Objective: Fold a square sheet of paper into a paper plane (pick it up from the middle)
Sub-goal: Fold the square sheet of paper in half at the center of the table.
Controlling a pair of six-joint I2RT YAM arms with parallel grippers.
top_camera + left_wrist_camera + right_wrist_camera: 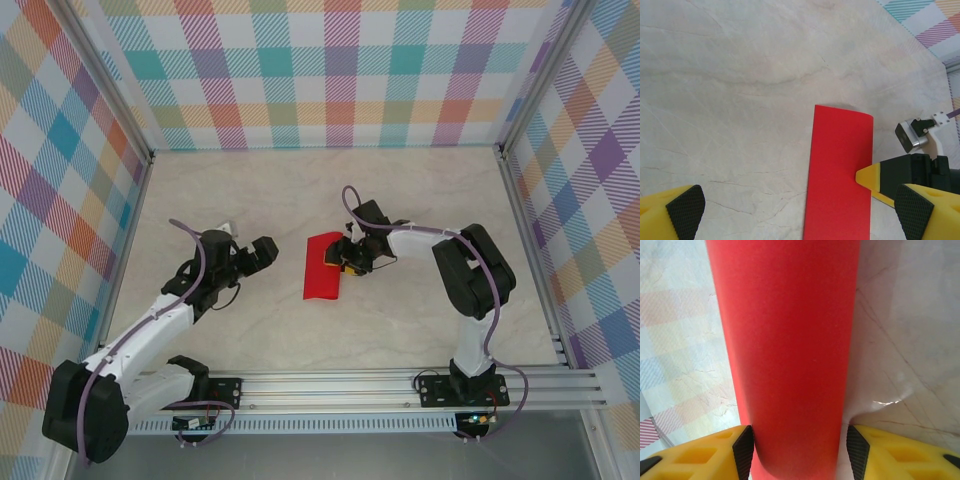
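Square sheet of paper (322, 267): plain bright red, unmarked. Table (400, 190): pale beige marble with fine grey veins. Walls (330, 70) at left, right and far: pastel plaid of teal, orange, pink, purple and yellow on white. Arms (150, 330): white with black joints; purple cables (347, 205). Left gripper (800, 217) and right gripper (800, 452): yellow fingers (655, 210), black cross-hatched pads (686, 212). Near rail (350, 385): silver.

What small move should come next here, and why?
Probably spread the right tool wide and back it off: its pads flank the thin red paper sheet, already folded into a narrow strip lying on the marble-look table, while the left tool hangs wide open, apart from it.
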